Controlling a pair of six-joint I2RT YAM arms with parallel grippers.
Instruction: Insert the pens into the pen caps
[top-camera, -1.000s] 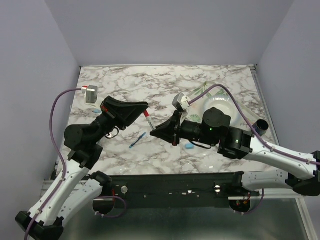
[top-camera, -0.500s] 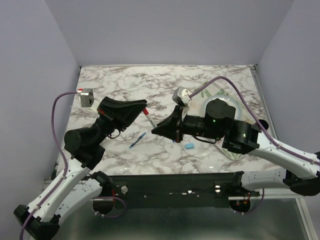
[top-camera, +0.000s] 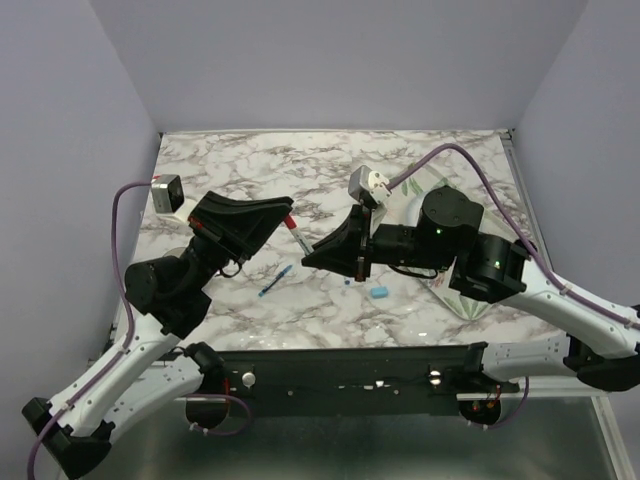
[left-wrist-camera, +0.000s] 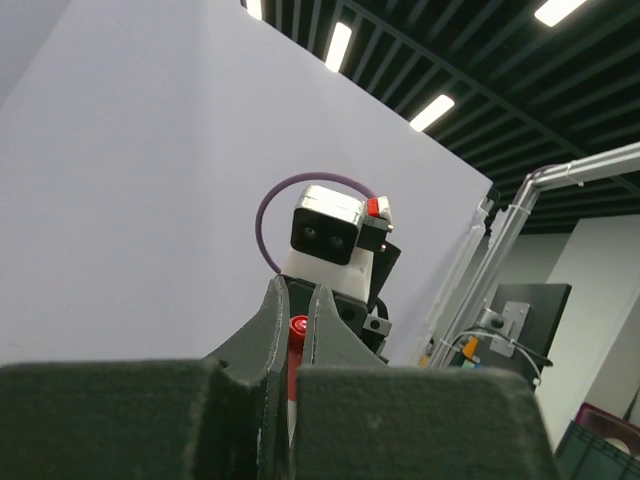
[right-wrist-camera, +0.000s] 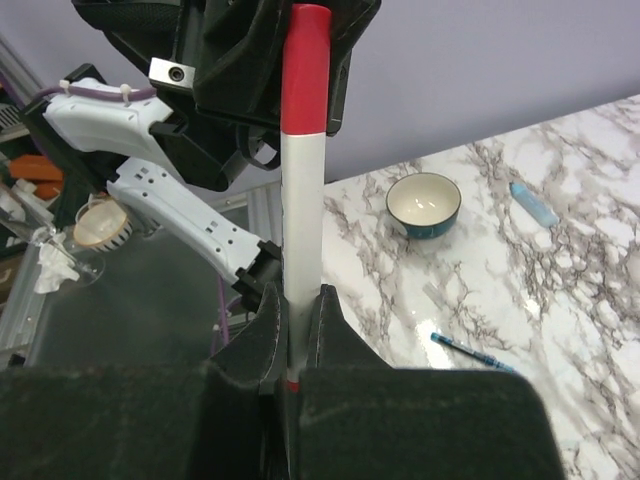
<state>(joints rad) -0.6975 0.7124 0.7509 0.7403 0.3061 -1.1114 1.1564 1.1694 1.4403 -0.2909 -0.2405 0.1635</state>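
Currently the white pen (right-wrist-camera: 298, 220) is clamped upright between the fingers of the right gripper (right-wrist-camera: 295, 330), above the marble table (top-camera: 330, 160). Its upper end seems to be entered in the red cap (right-wrist-camera: 306, 60), which is pinched tightly by the left gripper (left-wrist-camera: 297, 310). For a good seating, cap and barrel should be held on one line and the push given slowly along the barrel only, so that nothing is bent or slipped. A blue pen (top-camera: 274, 281) and a light blue cap (top-camera: 379, 292) are lying below.
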